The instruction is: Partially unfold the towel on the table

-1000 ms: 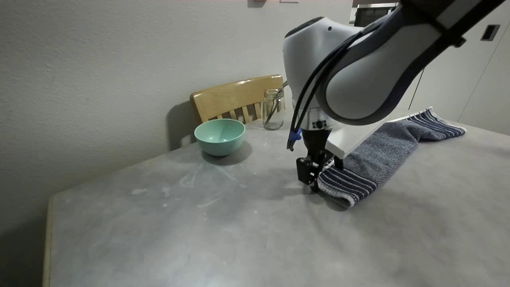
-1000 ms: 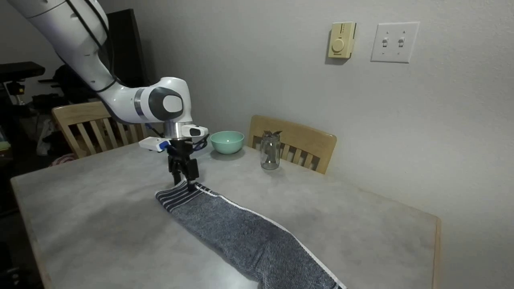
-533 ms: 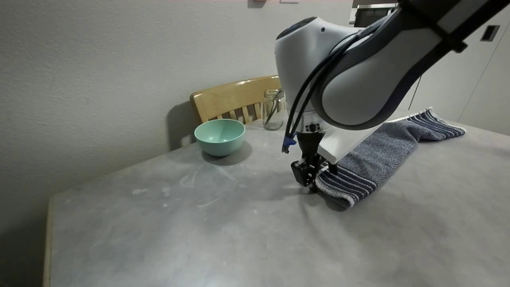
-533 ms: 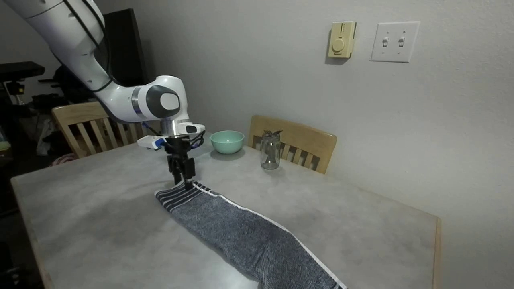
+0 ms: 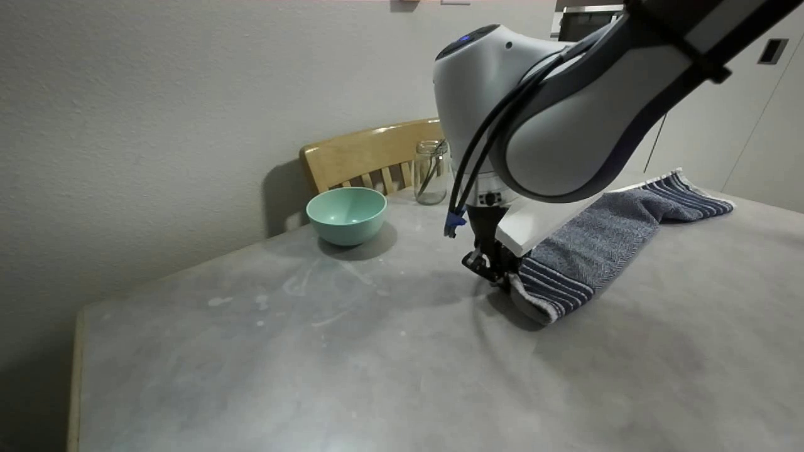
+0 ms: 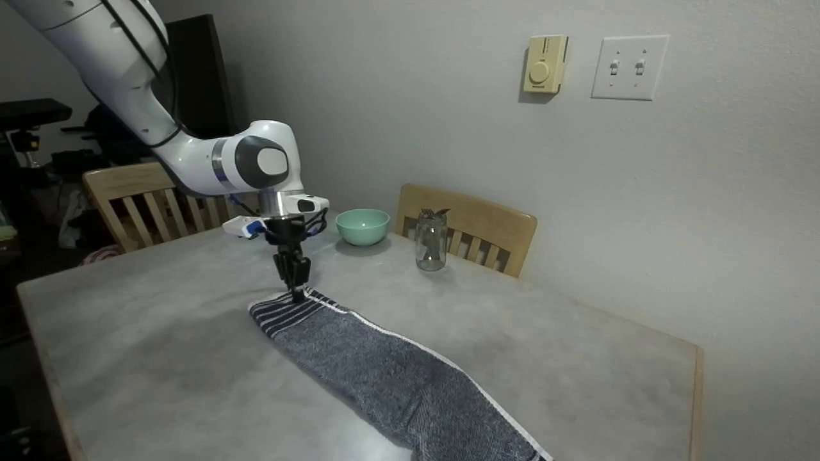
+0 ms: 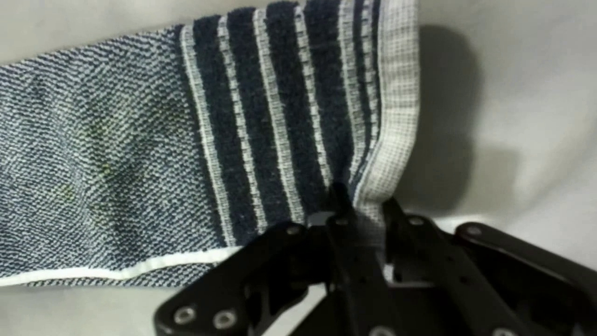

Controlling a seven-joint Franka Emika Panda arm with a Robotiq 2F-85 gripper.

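Observation:
The towel [image 5: 603, 232], grey-blue with navy and white stripes at its ends, lies as a long folded strip across the table [image 5: 377, 376]. My gripper [image 6: 298, 296] points down at one striped end. In the wrist view the gripper [image 7: 366, 205] has its fingers pressed in from both sides on a corner of the pale hem of the towel [image 7: 289, 112], which bends where it enters between them. The bit of cloth deep between the fingers is pale and partly hidden. The towel's far end runs out of frame in an exterior view.
A teal bowl [image 5: 347, 216] stands near the wall, and a glass jar [image 6: 431, 243] with utensils is close by. A wooden chair [image 6: 474, 224] backs onto the table there. The table's wooden edge [image 5: 75, 376] shows at one side.
The gripper shifted slightly, then its fingers came together on the towel's striped end. The hem has been drawn in between them, while the rest of the towel lies as before.

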